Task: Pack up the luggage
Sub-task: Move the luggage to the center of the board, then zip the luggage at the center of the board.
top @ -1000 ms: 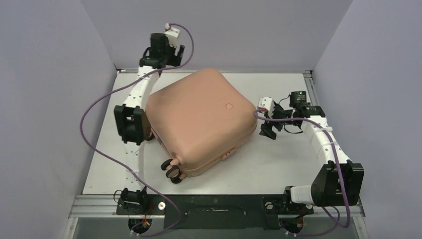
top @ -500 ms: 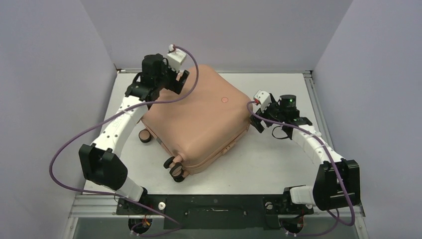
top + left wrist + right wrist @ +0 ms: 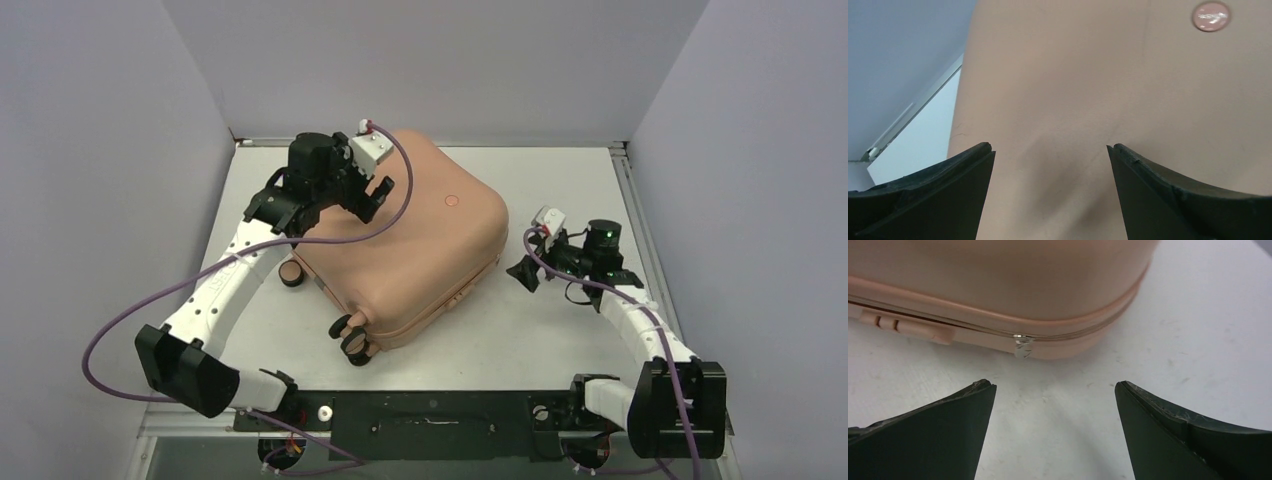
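Observation:
The salmon-pink luggage lies shut and flat in the middle of the table, wheels toward the near edge. Its round logo dot faces up and also shows in the left wrist view. My left gripper is open and empty, hovering close over the shell's far left part. My right gripper is open and empty, low over the table just right of the luggage's right corner. In the right wrist view a silver zipper pull hangs at the seam of the shell, ahead of the fingers.
Two caster wheels stick out at the luggage's near corner and another at its left side. A small latch tab sits on the seam. The white table is walled by grey panels on three sides.
My left gripper has swung from the back left corner onto the luggage's top. The luggage has turned and shifted a little. My right gripper has stayed in nearly the same place, just right of the right corner.

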Robot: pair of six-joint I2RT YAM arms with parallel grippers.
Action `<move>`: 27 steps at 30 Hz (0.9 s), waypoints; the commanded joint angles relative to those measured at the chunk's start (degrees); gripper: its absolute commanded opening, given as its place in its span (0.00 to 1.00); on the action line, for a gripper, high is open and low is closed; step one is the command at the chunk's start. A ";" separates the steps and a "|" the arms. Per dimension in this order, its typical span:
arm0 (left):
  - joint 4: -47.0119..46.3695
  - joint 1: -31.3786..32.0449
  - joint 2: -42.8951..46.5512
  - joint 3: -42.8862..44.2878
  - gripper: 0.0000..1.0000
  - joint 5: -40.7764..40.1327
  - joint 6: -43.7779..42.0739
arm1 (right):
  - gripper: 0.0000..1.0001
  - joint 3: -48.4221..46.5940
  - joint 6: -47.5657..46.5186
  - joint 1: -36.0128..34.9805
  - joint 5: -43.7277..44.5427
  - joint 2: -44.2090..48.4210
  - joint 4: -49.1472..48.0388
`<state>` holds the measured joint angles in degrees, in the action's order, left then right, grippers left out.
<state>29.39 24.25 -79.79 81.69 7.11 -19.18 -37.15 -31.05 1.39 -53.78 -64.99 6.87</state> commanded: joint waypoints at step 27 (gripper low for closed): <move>12.59 3.71 3.79 3.10 0.80 27.16 -4.42 | 0.05 9.28 12.58 -10.86 12.91 -5.53 -30.41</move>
<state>37.06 26.98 -76.38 81.54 23.14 -21.67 -24.67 -16.21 -10.46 -41.54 -70.94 -23.70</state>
